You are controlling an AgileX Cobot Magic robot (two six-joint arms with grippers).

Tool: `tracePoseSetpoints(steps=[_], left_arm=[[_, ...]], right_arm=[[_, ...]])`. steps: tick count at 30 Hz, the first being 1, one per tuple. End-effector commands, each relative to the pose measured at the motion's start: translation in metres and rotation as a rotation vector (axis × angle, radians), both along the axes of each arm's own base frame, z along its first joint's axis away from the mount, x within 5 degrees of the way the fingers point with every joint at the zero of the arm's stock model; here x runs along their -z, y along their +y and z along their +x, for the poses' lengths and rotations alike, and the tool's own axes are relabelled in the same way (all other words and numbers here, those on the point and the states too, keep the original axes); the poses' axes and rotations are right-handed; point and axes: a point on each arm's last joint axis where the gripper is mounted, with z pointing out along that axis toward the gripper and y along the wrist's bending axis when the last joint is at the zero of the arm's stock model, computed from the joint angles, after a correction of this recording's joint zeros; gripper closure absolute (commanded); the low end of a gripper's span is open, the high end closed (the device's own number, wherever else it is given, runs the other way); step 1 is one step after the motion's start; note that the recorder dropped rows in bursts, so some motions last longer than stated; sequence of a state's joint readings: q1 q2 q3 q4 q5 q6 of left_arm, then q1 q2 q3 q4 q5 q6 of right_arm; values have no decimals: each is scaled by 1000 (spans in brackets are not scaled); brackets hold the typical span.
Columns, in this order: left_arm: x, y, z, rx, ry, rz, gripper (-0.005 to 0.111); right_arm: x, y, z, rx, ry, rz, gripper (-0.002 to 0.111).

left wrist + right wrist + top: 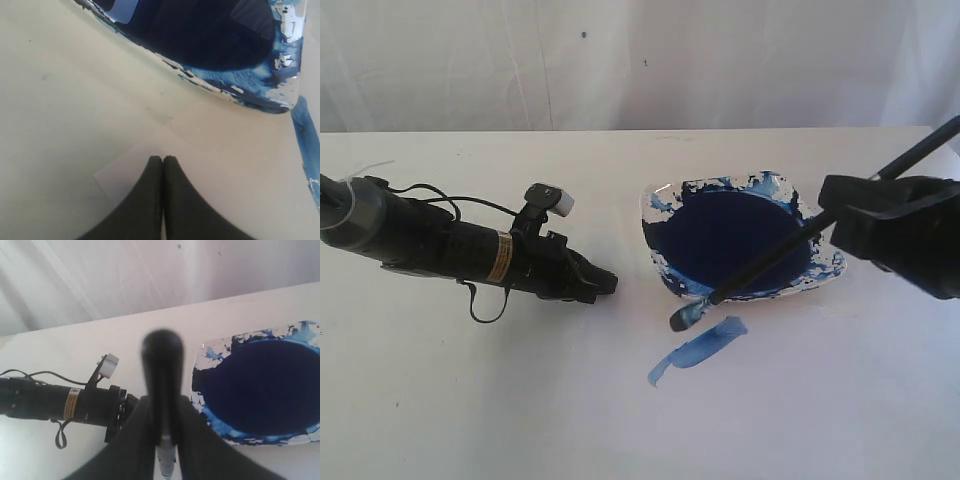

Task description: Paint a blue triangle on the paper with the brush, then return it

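The white paper point(620, 420) covers the table. Of the blue triangle, only one streaky blue stroke point(700, 350) shows, just in front of the dish point(655, 205) of navy paint. My right gripper point(835, 215) is shut on the brush point(770, 255), which slants across the dish. Its bristle tip point(682, 318) is just above the stroke's middle. The right wrist view shows the black handle point(162, 370) clamped between the fingers and the silver ferrule point(165, 460) below. My left gripper point(605, 283) is shut with nothing in it, low over the paper left of the dish point(240, 85).
The left arm point(450, 245) stretches along the table's left side, with a cable looping off it. A white wrinkled curtain point(640, 60) hangs behind the table. The blue stroke point(305, 140) also shows at the edge of the left wrist view.
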State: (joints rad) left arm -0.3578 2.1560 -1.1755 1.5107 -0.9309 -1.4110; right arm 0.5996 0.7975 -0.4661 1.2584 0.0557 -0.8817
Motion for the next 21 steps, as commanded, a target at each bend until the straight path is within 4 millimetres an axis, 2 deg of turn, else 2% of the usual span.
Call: tracePoseSetpoints(steps=[1,7,21], left_arm=[[2,1,1,-10,-14,42,107],[2,1,1,-10,-14,42,107],[2,1,1,-10,-14,42,107]], right_arm=[[12,8,7,-34,58,-48,106],[32,16,20,-30,153,-101,106],[34,16,22,-2,179,-72,106]])
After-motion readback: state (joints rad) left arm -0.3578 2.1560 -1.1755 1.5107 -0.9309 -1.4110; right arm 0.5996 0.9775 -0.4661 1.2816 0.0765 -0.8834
